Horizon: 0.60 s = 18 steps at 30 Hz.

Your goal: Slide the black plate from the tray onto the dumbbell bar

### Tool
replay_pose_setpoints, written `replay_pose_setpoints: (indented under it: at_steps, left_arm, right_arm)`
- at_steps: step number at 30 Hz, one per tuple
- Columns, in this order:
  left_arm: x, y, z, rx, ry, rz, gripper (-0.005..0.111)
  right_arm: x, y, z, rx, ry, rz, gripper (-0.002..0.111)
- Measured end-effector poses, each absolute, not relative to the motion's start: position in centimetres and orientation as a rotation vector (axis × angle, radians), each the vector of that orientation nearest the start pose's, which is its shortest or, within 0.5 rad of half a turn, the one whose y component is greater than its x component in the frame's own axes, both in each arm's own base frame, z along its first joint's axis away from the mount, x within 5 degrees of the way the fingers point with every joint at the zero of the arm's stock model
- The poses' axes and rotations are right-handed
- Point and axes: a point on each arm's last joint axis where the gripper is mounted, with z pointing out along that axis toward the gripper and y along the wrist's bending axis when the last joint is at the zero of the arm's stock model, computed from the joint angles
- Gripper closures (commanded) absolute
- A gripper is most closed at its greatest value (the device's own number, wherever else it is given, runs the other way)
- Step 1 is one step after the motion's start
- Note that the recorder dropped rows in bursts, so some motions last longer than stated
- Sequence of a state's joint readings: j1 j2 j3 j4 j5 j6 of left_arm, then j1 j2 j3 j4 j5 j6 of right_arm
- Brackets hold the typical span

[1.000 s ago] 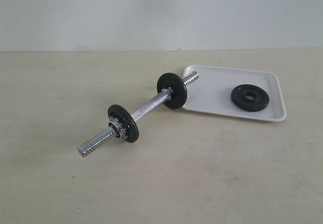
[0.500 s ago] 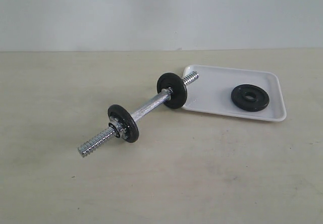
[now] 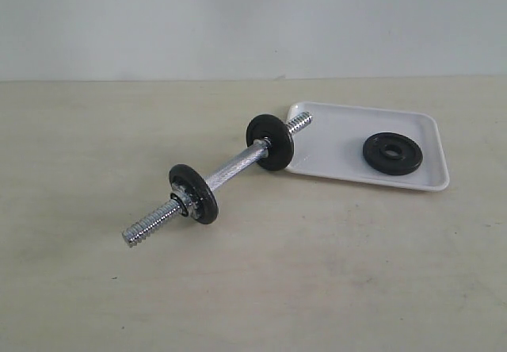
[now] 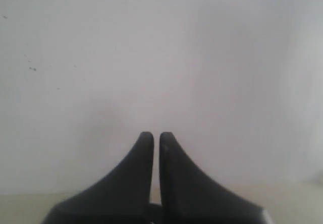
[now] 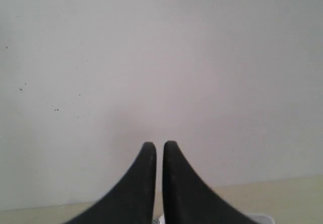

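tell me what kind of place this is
Likely a robot lab workbench, not a gym: a bare beige table against a plain white wall, staged with only a small dumbbell bar and a tray holding one loose black plate.

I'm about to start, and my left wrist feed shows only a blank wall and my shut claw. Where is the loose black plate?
Observer: The black plate lies flat on the white tray, toward the tray's right end in the exterior view.
Operator: And the bar?
Observer: The dumbbell bar lies on the table left of the tray. It carries a far disc and a near disc, and its far threaded end reaches over the tray's left corner.
Operator: Is the other claw busy?
Observer: No. The right claw is shut on nothing and faces a wall.
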<state>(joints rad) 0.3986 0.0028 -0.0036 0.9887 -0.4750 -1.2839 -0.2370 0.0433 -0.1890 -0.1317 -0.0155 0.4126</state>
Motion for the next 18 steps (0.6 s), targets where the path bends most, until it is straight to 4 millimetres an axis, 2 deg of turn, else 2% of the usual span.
replay_pose_setpoints:
  at_steps: [4,10,18]
  left_arm:
    - [6.3,-1.8,23.3,-0.024,1.362,-0.175,0.103]
    - [8.5,-1.9,26.1,0.106,1.477,-0.201,0.103]
    - [14.5,0.2,29.6,0.164,1.653,-0.227,0.103]
  right_arm:
    - [5.3,-1.2,28.8,0.286,1.345,-0.026,0.108]
    - [6.9,-1.4,29.3,0.232,1.463,-0.06,0.108]
    - [9.0,-1.0,28.1,0.155,1.629,-0.029,0.108]
